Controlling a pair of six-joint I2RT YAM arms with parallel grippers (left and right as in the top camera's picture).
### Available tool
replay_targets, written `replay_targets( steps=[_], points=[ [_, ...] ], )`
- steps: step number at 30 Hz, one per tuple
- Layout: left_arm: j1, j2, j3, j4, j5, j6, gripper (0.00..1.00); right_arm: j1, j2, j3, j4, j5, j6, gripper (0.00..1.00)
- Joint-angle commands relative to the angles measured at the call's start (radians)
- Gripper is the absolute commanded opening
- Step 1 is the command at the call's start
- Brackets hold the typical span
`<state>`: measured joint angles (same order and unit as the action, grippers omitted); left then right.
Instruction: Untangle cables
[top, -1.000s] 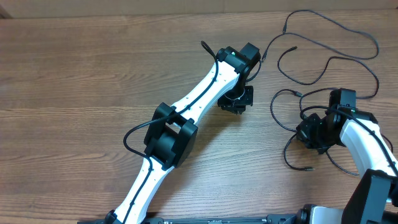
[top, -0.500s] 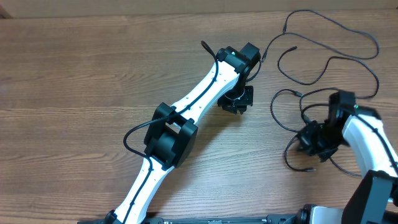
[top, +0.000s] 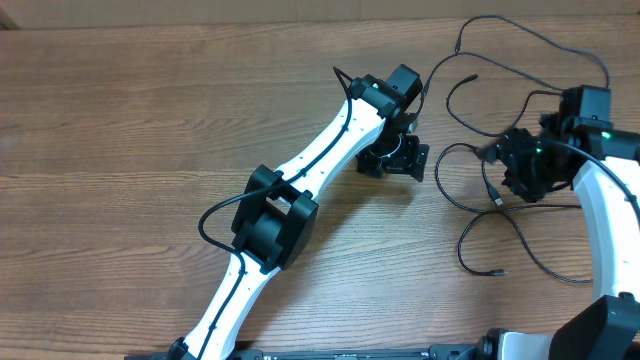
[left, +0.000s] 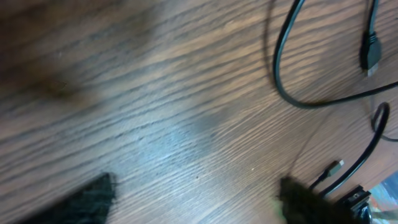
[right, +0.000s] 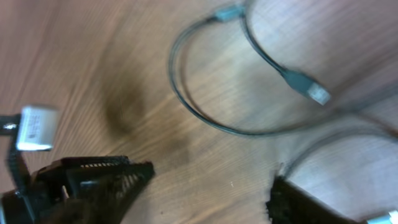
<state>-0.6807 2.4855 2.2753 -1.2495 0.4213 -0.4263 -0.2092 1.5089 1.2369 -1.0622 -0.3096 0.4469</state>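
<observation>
- Cables (left: 274, 62) are seen spread in loose, crossing loops over the right side of the bench (top: 150, 120), beside and under the right jaws.
- Left jaws and right jaws are both held wide apart, and nothing is gripped.
- Loops could be tightened if two crossed strands were pinched together.
- A plug (left: 370, 53) could be snagged if one strand were dragged across another.

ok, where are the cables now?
Overhead, the cables lie spread over the table's right side, around the right gripper and right of the left gripper.
</observation>
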Motion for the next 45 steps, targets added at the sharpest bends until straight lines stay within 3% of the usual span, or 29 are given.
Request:
replay_targets(
  steps=[1, 6, 10, 14, 19, 22, 26, 35, 45],
  points=[
    [0.014, 0.008, -0.010, -0.028, -0.011, 0.010, 0.95, 0.060, 0.043, 0.019, 0.060, -0.021, -0.037, 0.81],
    [0.063, 0.008, -0.010, -0.100, -0.017, 0.010, 1.00, 0.134, 0.159, 0.019, 0.137, -0.005, -0.065, 0.86],
    [0.118, 0.008, -0.010, -0.177, -0.116, -0.095, 1.00, 0.172, 0.245, 0.019, 0.189, 0.008, -0.116, 0.84],
    [0.175, 0.008, -0.010, -0.234, -0.152, -0.123, 0.99, 0.206, 0.308, 0.019, 0.220, 0.099, -0.116, 0.69],
    [0.223, 0.008, -0.010, -0.264, -0.170, -0.120, 1.00, 0.274, 0.334, 0.019, 0.224, 0.285, -0.116, 0.64],
    [0.239, 0.008, -0.010, -0.261, -0.193, -0.120, 1.00, 0.316, 0.348, 0.019, 0.242, 0.302, -0.150, 0.62],
    [0.251, 0.008, -0.010, -0.272, -0.197, -0.119, 1.00, 0.351, 0.364, 0.019, 0.267, 0.349, -0.148, 0.49],
    [0.250, 0.008, -0.010, -0.295, -0.222, -0.068, 1.00, 0.349, 0.372, 0.019, 0.311, 0.377, -0.144, 0.50],
    [0.250, 0.008, -0.010, -0.296, -0.222, -0.067, 1.00, 0.352, 0.446, 0.019, 0.340, 0.376, -0.194, 0.41]
  ],
)
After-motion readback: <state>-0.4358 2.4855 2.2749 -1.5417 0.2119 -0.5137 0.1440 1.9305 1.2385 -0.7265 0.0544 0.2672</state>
